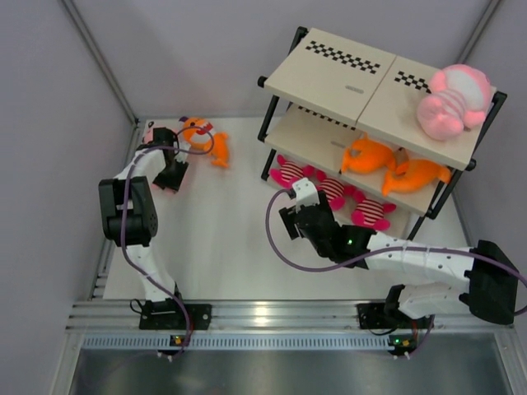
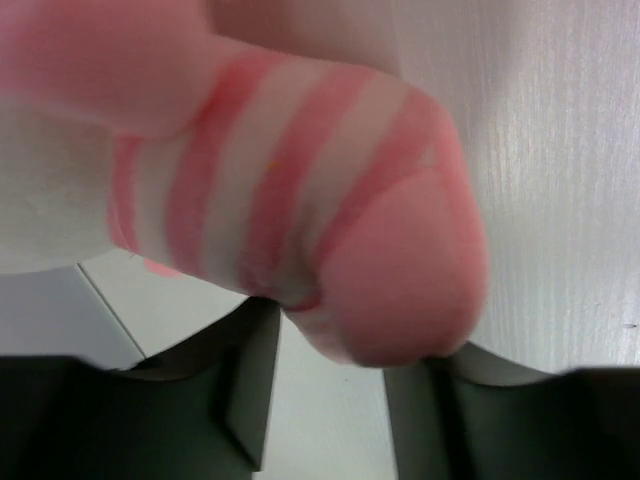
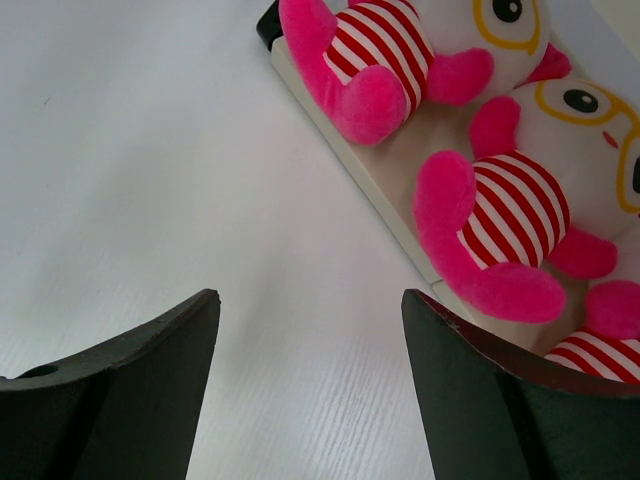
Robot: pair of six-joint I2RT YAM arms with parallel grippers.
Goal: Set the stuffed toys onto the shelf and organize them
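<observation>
Stripes of pink plush (image 2: pixel 300 190) at spread left pincer (image 2: pixel 335 375), mostly hidden overhead; right pincer (image 3: pixel 310 300) wide, empty.

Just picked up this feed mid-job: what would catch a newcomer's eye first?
The shelf at far right, sorted by colour: a big pale-pink striped plush on the top board, two orange fish on the middle, magenta striped toys at the bottom. In the far left corner, another pink striped plush fills the left wrist view just ahead of the left gripper, with a third orange fish beside it.

A white table (image 1: pixel 222 247) between grey walls (image 1: pixel 49 82).
</observation>
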